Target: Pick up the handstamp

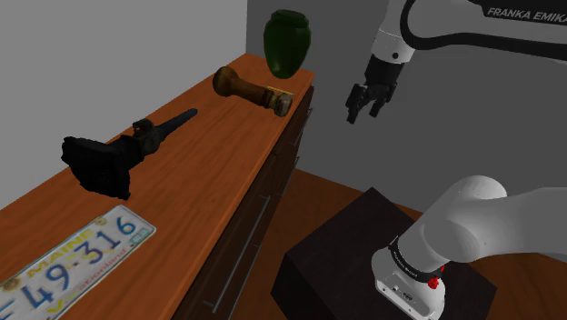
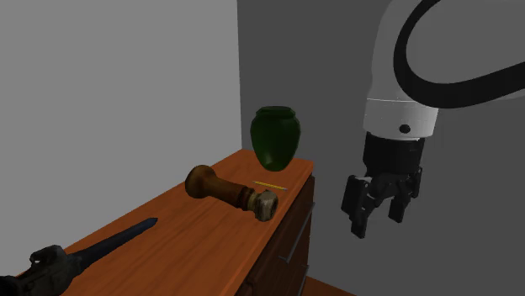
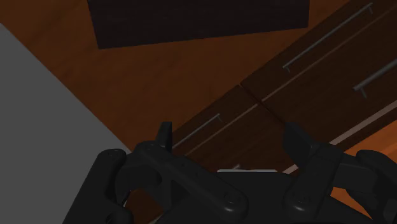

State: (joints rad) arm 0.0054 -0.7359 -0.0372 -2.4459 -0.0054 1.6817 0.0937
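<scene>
You have one handstamp [image 1: 253,89] on record: a brown turned handle with a pale, brassy head, lying on its side at the far end of the bench [image 1: 209,182], its head close to the front edge. Also counted: one dark green vase [image 1: 288,41] upright just behind it in the corner, one black long-pointed tool [image 1: 123,150] lying mid-bench, one licence plate [image 1: 77,259] flat at the near end, and one thin yellow sliver [image 2: 271,186] between vase and stamp. The bench top is reddish-brown wood with dark drawer fronts [image 1: 263,209] and bar handles [image 3: 324,35] below; the walls are plain grey and the floor [image 1: 327,195] is wood. Your one pincer [image 1: 363,114] hangs in the air off the bench's front edge, beside the stamp's end and well apart from it, fingers [image 3: 292,137] spread wide with nothing between them. The dark stand [image 1: 345,255] sits on the floor below. Nothing lies between pincer and handstamp.
</scene>
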